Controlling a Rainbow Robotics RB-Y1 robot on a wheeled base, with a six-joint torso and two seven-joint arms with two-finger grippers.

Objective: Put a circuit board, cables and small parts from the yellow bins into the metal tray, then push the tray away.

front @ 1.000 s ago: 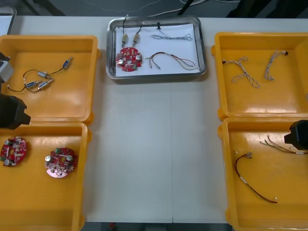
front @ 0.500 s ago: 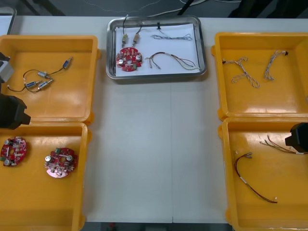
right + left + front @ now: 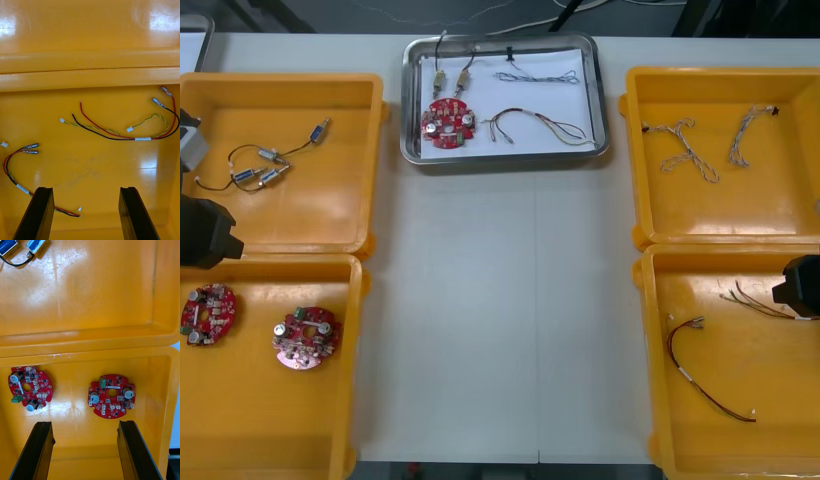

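Observation:
The metal tray (image 3: pixel 601 100), white inside, stands at the table's far middle. It holds a red circuit board (image 3: pixel 448 122), small metal parts (image 3: pixel 451 78), a twisted cable (image 3: pixel 537 77) and a red and yellow cable (image 3: pixel 540 126). My left gripper (image 3: pixel 86 450) hangs open over the near left bin, above two circuit boards (image 3: pixel 30 388) (image 3: pixel 111 395), touching neither. My right gripper (image 3: pixel 86 213) hangs open over the near right bin, with red and yellow cables (image 3: pixel 123 129) (image 3: pixel 20 176) beyond its fingers. In the front view the left arm (image 3: pixel 202 232) and right arm (image 3: pixel 802 282) sit at the table's side edges.
The far left yellow bin (image 3: pixel 340 205) holds small metal parts on black cable (image 3: pixel 265 165). Two twisted blue and white cables (image 3: pixel 685 150) lie in the far right bin (image 3: pixel 740 215). Bare light table (image 3: pixel 500 310) runs between the bins in front of the tray.
The right arm has drawn back slightly toward the table's right edge. The left arm, the tray and the bins' contents have not moved.

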